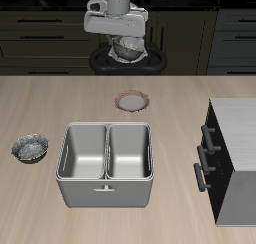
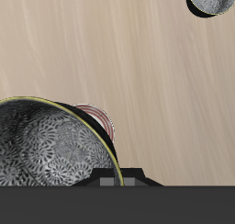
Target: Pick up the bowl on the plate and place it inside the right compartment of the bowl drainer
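Near the worktop's [image 1: 60,108] front edge sits the bowl drainer [image 1: 106,165], a grey metal rectangular tub with rounded corners, split by a middle wall into two square wells; the right compartment [image 1: 84,153] shows a smooth, dull floor with nothing in it. Beside the drainer, just apart from its wall, rests a second bowl [image 1: 30,148], small, round, silver-grey with a mottled, shiny speckle; in the wrist view it shows as a speckled disc [image 2: 213,0] well away from the pincer. On the opposite side of the drainer stands a dark cabinet [image 1: 232,158], boxy, with a pale grey top and three bar handles on its face.

Farther back, on the pale wood-grain surface, lies the plate [image 1: 132,101], flat and round with a pinkish-brown rim and a pale centre, bare on top. In the wrist view only an arc of its rim [image 2: 103,117] peeks from behind the lifted bowl.

Farthest back and well above the worktop hangs the pincer [image 1: 126,50], white and grey, pinching the bowl [image 1: 127,52] by its rim. From the wrist camera the bowl [image 2: 41,150] shows its hollow: a glossy, mottled metal interior with a thin yellowish edge, held close to the dark pincer body [image 2: 117,181].
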